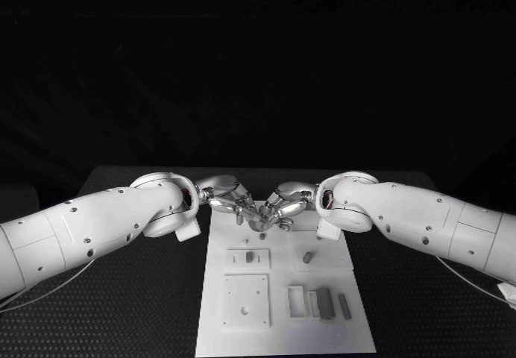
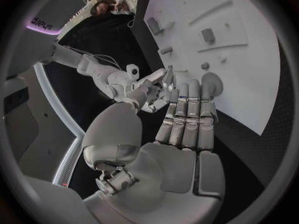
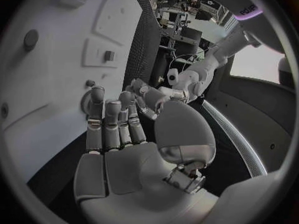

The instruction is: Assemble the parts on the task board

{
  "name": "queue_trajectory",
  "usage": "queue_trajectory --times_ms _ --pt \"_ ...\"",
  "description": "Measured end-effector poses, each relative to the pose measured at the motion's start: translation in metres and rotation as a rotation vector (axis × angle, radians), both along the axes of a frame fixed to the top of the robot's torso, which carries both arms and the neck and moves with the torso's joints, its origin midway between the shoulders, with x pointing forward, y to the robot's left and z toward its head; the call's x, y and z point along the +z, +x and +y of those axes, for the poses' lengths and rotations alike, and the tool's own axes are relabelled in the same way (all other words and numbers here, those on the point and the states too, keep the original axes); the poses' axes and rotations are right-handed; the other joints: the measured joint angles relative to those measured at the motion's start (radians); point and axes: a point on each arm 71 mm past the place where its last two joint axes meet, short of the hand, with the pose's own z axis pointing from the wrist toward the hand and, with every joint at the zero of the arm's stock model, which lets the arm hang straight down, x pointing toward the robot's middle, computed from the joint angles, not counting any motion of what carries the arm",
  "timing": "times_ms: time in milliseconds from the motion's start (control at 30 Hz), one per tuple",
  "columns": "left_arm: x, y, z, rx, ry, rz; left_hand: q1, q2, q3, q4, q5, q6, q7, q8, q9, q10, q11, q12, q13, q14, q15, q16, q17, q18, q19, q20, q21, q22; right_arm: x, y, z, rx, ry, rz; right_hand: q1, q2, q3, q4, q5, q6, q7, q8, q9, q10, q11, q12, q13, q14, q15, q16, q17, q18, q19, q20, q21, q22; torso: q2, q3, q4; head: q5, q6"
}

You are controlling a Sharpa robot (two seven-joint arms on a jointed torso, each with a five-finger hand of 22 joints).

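Task board: the white task board (image 1: 282, 337) lay in the middle of the black table (image 1: 129, 313), its long side running away from the robot.
Parts on the board: a small grey part (image 1: 250, 256) stood in a raised square seat left of centre; another grey part (image 1: 308, 257) stood tilted just to its right; two long grey parts (image 1: 326, 303) (image 1: 344, 306) lay side by side near the board's right edge, beside a white rectangular frame (image 1: 296, 300). A large white square plate (image 1: 246, 300) with a hole sat on the near left portion. A tiny dark peg (image 1: 262, 236) stood at the far end, just before the hands.
Left hand: the left hand (image 1: 229, 199) hung over the board's far end, fingers stretched out side by side and reaching toward the other hand; the left wrist view (image 2: 187, 115) showed the fingers straight, nothing in the palm.
Right hand: the right hand (image 1: 286, 203) faced it from the opposite side, fingers likewise extended (image 3: 112, 127), palm bare.
Meeting point: the fingertips of both hands came together above the board's far end; whether a small part was pinched there could not be told.
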Motion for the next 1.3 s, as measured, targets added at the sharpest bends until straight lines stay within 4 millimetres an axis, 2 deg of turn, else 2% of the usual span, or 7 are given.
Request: queue_trajectory --times_ms 167,533,933,1300 --pt "-0.0021 -0.0041 -0.0031 -0.034 0.034 -0.008 -0.056 0.023 -0.017 0.037 0.000 0.011 -0.007 0.002 0.000 0.007 -0.007 0.000 0.007 0.000 0.000 -0.003 0.004 0.000 0.000 0.000 0.000 -0.008 0.0000 -0.0013 0.0015 0.011 -0.001 0.004 0.000 0.000 -0.001 -0.001 0.000 0.000 0.000 0.000 0.000 -0.002 0.002 0.000 0.000 0.000 0.000 0.003 0.000 0.000 0.000 0.000 0.000 0.000 0.000 0.0001 0.0003 -0.001 -0.003" --pt "-0.0035 -0.0069 -0.0060 -0.064 0.065 -0.015 -0.051 0.028 -0.016 0.036 0.000 0.019 -0.011 0.006 0.002 0.011 -0.011 0.005 0.012 0.000 0.000 -0.003 0.010 0.000 0.004 -0.004 0.000 -0.012 -0.0001 -0.0026 0.0029 0.024 -0.001 0.011 -0.002 -0.001 -0.001 -0.001 -0.001 0.002 0.003 -0.001 0.000 -0.002 0.002 0.000 0.001 0.000 0.000 0.003 0.001 0.000 0.000 0.000 0.000 0.000 0.000 0.0009 0.0000 -0.001 -0.006" --pt "-0.0047 -0.0069 -0.0061 -0.076 0.084 -0.015 0.002 0.081 0.013 -0.001 0.000 0.032 -0.018 0.015 0.006 0.018 -0.018 0.012 0.023 0.004 -0.004 -0.004 0.020 0.000 0.008 -0.007 0.000 -0.014 -0.0006 -0.0031 0.0031 0.033 -0.003 0.019 -0.003 -0.003 -0.001 -0.001 -0.001 0.002 0.002 -0.002 0.001 -0.001 0.001 0.000 0.001 0.001 0.002 0.003 0.001 0.000 0.000 0.000 0.000 0.000 0.001 0.0011 -0.0006 -0.004 -0.010" --pt "-0.0060 -0.0078 -0.0072 -0.096 0.092 0.001 0.042 0.101 0.040 -0.029 0.000 0.047 -0.032 0.019 0.011 0.018 -0.018 0.012 0.029 0.004 -0.004 -0.007 0.027 0.000 0.007 -0.007 0.000 -0.014 -0.0007 -0.0034 0.0042 0.038 -0.002 0.022 -0.003 -0.003 -0.001 -0.001 -0.001 0.002 0.002 -0.003 0.003 0.000 0.000 0.000 0.002 0.000 0.004 0.003 0.001 0.000 0.000 0.000 0.000 0.000 0.001 0.0011 -0.0002 -0.004 -0.015"
